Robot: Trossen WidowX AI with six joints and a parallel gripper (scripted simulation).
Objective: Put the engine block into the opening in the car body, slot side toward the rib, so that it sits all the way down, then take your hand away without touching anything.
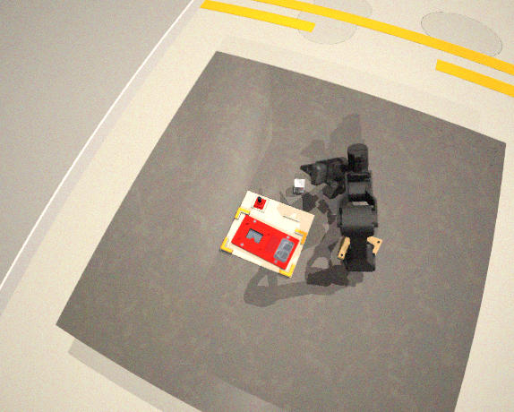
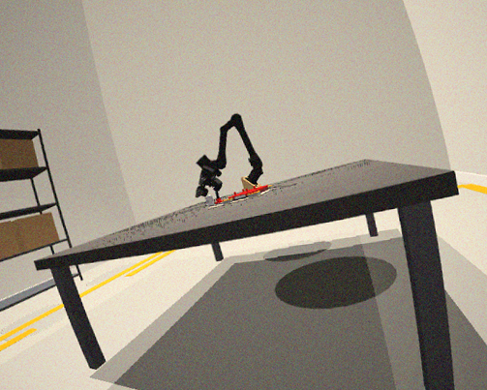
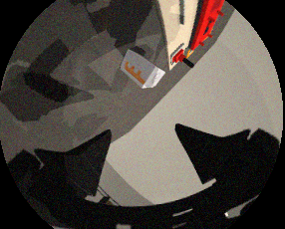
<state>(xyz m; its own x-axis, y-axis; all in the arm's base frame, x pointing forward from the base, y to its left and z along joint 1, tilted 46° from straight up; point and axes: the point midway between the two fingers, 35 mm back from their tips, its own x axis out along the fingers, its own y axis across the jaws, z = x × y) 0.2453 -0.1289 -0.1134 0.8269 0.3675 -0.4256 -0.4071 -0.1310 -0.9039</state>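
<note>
The engine block (image 1: 299,184) (image 2: 209,200) (image 3: 140,70), a small white-grey block with an orange comb-like mark on one side, stands on the table beside the board's corner. The red car body (image 1: 265,239) (image 3: 205,27) lies on the cream board. Its opening (image 1: 254,235) shows dark grey with no block in it; the rib cannot be made out clearly. My gripper (image 1: 314,182) (image 2: 209,194) (image 3: 142,129) is open and empty, tilted above the table close to the block. In the wrist view the block lies beyond the fingertips, not between them.
The cream board (image 1: 274,209) (image 3: 174,37) has yellow corner brackets. A red base with a black lever (image 1: 259,201) (image 3: 186,62) stands at its upper-left corner. A grey inset (image 1: 284,251) is at the body's other end. The arm's base and tan brackets (image 1: 344,249) are right of the board.
</note>
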